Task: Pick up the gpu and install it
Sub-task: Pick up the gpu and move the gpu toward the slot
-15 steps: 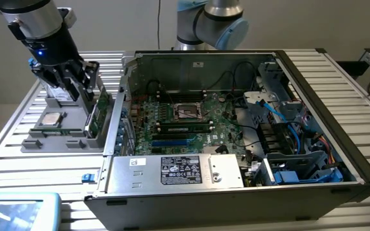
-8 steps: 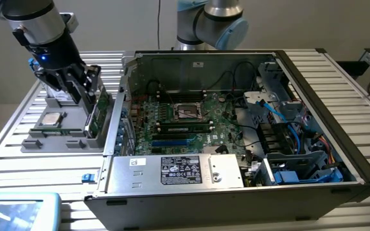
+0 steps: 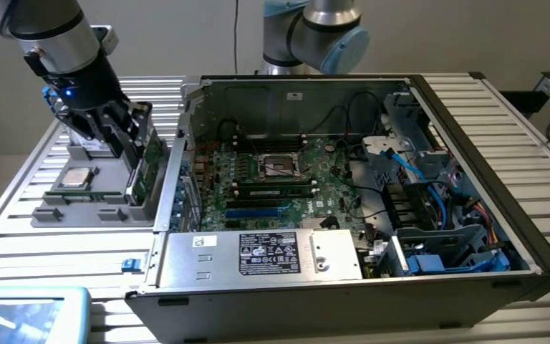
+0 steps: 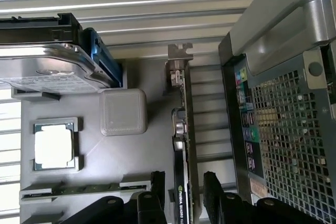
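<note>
The slatted metal desk (image 3: 504, 107) carries one open computer case (image 3: 466, 236), lying on its side with its motherboard (image 3: 256, 179) facing up. At the case's near edge sits one silver power supply (image 3: 332, 258) with a black-and-white label (image 3: 267, 254); its print is too small to read. Beside the case, on the exterior view's left, lies one grey parts tray (image 3: 55, 211).

The tray holds four parts, one of each. The silver hard drive (image 4: 47, 69) rests at one end on a black and blue carrier. The gpu (image 4: 181, 129) stands on its edge in a slot on the side of the tray nearest the case, its silver bracket (image 4: 178, 59) at the end away from the gripper. White writing along its black edge appears to read "NVIDIA QUADRO". One processor chip (image 4: 52, 146) lies flat in a square recess, and one long narrow memory stick (image 4: 73, 190) lies in a groove close by.

The gripper (image 3: 112, 143) hangs over the tray directly above the gpu. Its two black fingers (image 4: 158, 187) are spread wide, one on each side of the card, with a gap visible between each finger and the board.
</note>
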Tool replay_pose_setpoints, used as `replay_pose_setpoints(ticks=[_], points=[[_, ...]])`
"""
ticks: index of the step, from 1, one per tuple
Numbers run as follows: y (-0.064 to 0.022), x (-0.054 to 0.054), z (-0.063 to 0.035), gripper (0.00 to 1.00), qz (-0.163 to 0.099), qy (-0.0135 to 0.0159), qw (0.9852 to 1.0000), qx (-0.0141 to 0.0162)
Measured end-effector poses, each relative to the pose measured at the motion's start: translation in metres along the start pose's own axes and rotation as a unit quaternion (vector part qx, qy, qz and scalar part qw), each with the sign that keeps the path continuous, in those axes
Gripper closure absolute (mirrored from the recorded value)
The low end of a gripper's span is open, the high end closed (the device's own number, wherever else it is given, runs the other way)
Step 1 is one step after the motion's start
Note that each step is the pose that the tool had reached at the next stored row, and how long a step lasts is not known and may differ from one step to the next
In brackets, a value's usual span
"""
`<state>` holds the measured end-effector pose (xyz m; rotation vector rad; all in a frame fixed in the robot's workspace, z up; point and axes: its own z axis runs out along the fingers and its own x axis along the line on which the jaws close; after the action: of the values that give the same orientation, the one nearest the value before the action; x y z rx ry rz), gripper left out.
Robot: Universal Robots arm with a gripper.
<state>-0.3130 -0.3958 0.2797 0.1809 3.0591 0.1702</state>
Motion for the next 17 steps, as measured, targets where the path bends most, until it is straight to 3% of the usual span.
replay_pose_setpoints(ticks=[9,17], points=[[-0.0018,0.003,0.0146,0.56,-0.010,-0.0038,0.9999,-0.0013],[-0.0018,0.004,0.0291,0.56,-0.022,-0.0049,0.9998,-0.0023]])
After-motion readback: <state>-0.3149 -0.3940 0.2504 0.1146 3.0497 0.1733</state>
